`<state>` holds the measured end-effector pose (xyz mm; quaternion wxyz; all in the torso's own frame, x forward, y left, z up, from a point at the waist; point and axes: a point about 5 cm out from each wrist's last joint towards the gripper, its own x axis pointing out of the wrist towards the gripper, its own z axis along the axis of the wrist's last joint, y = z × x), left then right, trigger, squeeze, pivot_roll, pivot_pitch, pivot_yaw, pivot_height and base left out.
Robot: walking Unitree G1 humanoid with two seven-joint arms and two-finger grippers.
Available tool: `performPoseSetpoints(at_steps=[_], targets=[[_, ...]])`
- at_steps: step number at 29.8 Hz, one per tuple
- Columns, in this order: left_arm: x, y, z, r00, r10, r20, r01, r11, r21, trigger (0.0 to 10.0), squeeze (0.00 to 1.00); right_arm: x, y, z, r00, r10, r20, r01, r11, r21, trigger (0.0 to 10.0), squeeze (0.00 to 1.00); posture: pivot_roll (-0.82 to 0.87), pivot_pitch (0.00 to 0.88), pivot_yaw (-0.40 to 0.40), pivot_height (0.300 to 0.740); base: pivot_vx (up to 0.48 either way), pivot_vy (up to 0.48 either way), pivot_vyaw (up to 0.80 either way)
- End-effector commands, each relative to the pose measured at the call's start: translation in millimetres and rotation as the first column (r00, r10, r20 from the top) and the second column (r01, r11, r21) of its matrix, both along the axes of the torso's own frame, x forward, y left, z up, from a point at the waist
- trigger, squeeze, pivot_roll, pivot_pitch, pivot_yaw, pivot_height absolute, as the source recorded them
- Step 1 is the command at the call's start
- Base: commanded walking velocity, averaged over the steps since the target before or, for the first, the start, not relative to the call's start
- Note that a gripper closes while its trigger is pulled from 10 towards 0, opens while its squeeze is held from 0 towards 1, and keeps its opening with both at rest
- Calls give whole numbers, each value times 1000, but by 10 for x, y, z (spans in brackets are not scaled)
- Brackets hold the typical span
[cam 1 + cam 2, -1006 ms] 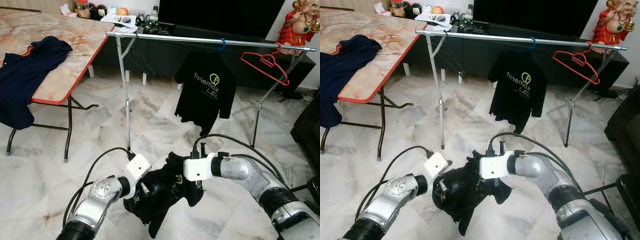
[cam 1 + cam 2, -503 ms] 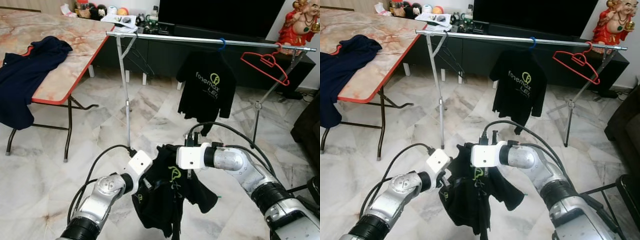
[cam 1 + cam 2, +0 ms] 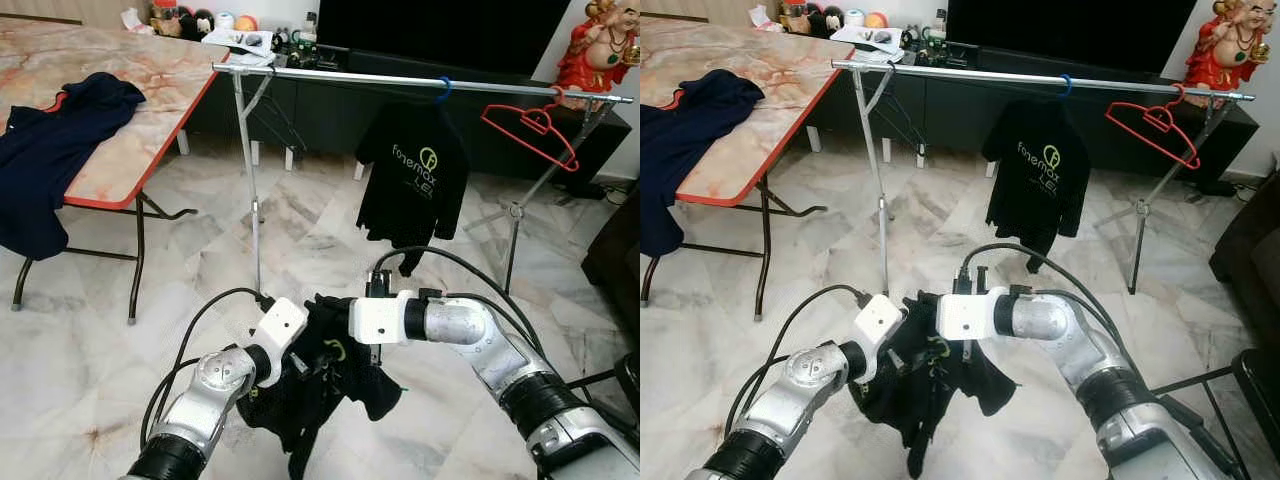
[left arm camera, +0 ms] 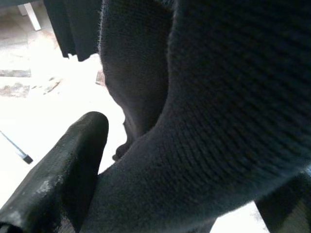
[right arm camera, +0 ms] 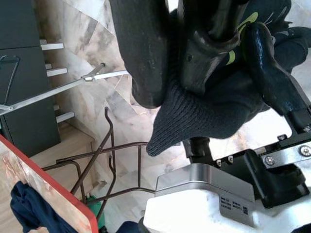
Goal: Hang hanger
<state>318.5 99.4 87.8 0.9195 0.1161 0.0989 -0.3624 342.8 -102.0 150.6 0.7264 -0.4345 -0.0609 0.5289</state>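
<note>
Shirt bundle raised slightly since half a second ago. Left gripper is open around and right gripper clenches black T-shirt, at six o'clock from clothes rail. Soft, light, floppy; likely best held at collar.

A black shirt with a yellow-green logo is held bunched low above the marble floor, gripped by the right end effector, with the left end effector open around it, its loose fabric drooping below them. Any hanger inside it cannot be made out. An empty red hanger hangs tilted near the right end of the metal rail.
</note>
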Motion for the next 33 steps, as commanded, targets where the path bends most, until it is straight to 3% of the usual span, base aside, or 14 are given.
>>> performPoseSetpoints(at_steps=[1, 33], targets=[[6, -33, 8, 1000, -14, -2, 14, 1000, -19, 0, 0, 13, -32, 96, 1000, -16, 17, 15, 999, 47, 10000, 0, 35, 67, -113, 740, 0, 0, 0], [-3, -9, 25, 1000, -20, 4, 20, 999, -47, 0, 0, 42, -68, 146, 997, -71, 2, 71, 995, 72, 10000, 0, 34, 87, -117, 740, 0, 0, 0]])
